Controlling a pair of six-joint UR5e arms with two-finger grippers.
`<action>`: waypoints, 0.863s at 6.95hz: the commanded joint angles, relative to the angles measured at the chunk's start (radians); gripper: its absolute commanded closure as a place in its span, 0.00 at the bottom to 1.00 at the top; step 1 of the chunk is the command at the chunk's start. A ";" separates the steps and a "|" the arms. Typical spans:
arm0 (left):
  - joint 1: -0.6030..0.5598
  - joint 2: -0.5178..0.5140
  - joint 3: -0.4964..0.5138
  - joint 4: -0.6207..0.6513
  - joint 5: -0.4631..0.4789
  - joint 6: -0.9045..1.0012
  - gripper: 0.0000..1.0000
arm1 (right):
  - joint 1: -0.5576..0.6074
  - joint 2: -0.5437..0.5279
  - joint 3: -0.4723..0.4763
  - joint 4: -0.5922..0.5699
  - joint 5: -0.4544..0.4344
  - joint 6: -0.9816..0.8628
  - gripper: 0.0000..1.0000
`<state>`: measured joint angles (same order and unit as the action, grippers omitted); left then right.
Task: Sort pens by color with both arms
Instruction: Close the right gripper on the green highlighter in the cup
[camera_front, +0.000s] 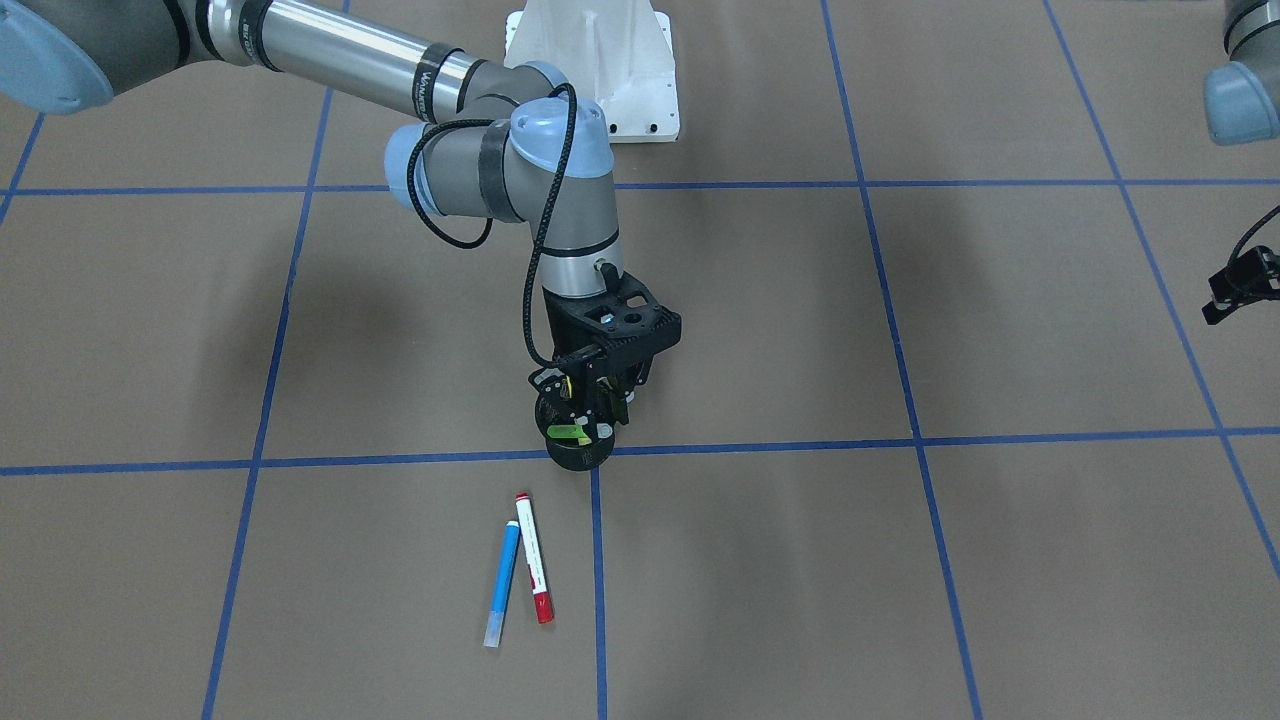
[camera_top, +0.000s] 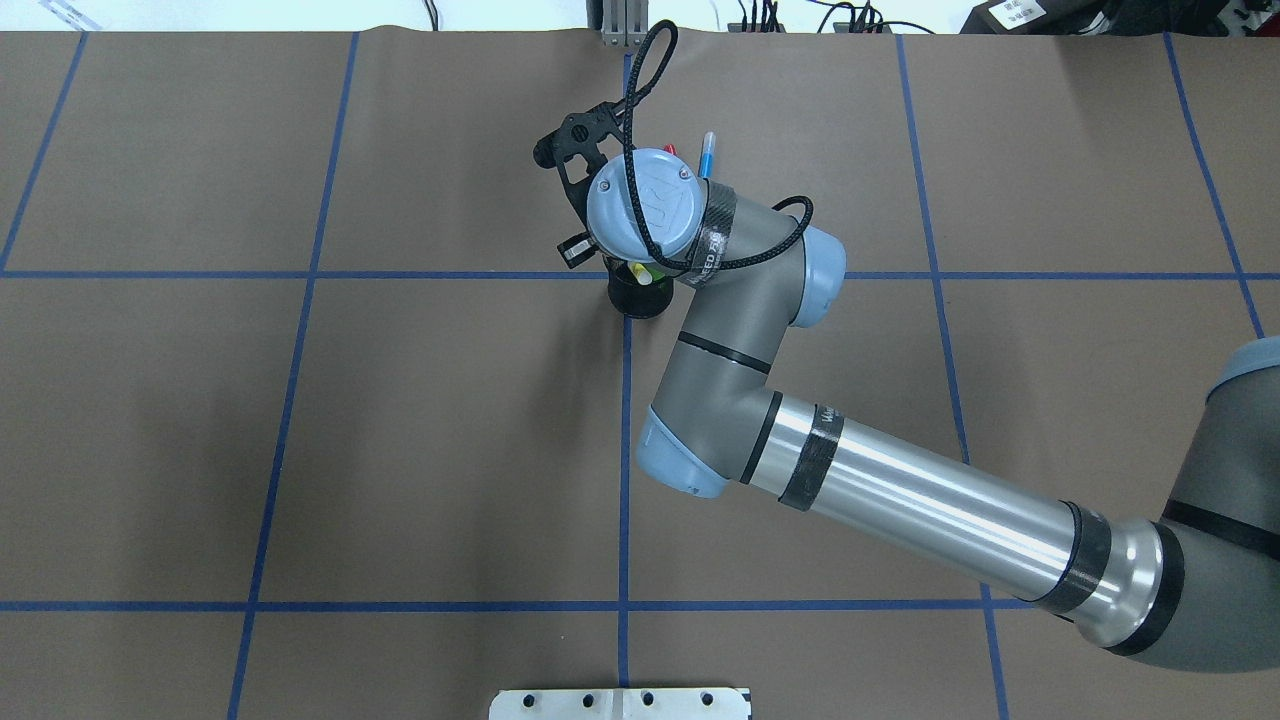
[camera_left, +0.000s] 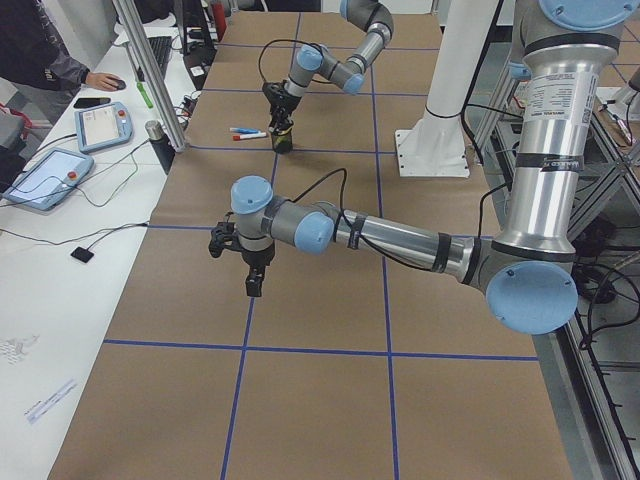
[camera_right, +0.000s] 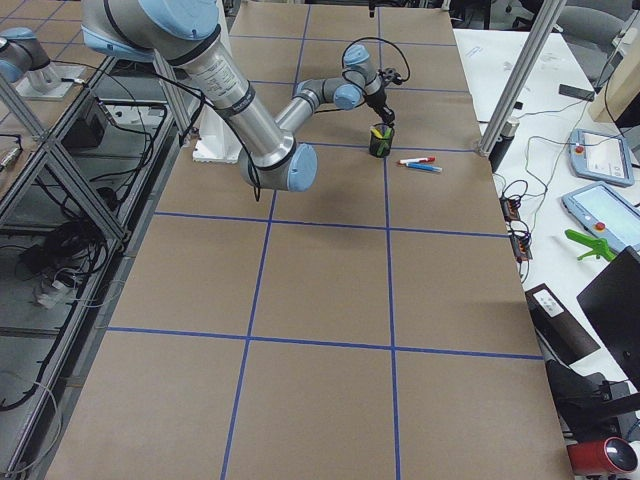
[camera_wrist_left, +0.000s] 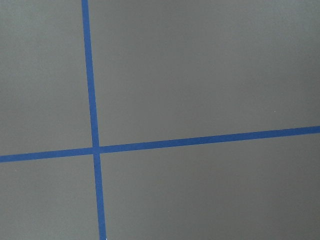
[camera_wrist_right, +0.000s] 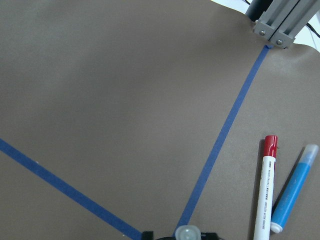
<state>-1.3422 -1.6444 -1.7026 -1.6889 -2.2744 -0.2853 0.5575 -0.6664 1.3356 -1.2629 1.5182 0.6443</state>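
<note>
My right gripper (camera_front: 592, 405) hangs just above the black mesh cup (camera_front: 585, 455) at the table's middle. Its jaws look open and hold nothing. A fluorescent green pen (camera_front: 568, 432) and a yellow pen (camera_top: 645, 272) stand tilted in the cup. The blue pen (camera_front: 502, 583) and the white pen with red ends (camera_front: 533, 558) lie side by side on the table beyond the cup. Both also show in the right wrist view, the blue pen (camera_wrist_right: 292, 197) and the white pen (camera_wrist_right: 266, 190). My left gripper (camera_left: 255, 285) hovers over bare table far to my left; I cannot tell whether it is open or shut.
Blue tape lines (camera_wrist_left: 92, 145) split the brown table into squares. The white pedestal base (camera_front: 600, 70) stands at my side of the table. An aluminium post (camera_wrist_right: 280, 22) rises at the far edge. A side table with tablets (camera_left: 50, 175) and a person stand past that edge.
</note>
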 joint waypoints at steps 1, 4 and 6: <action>0.000 0.000 0.000 0.000 0.001 0.000 0.00 | 0.004 0.001 0.002 0.000 0.000 -0.002 0.61; 0.000 0.000 0.000 0.000 0.000 0.000 0.00 | 0.004 -0.010 0.013 0.000 -0.003 0.003 0.61; 0.000 0.000 0.000 0.000 0.001 0.000 0.00 | 0.005 -0.009 0.013 0.000 -0.001 -0.002 0.61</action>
<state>-1.3422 -1.6444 -1.7027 -1.6889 -2.2745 -0.2853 0.5620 -0.6753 1.3481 -1.2625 1.5159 0.6463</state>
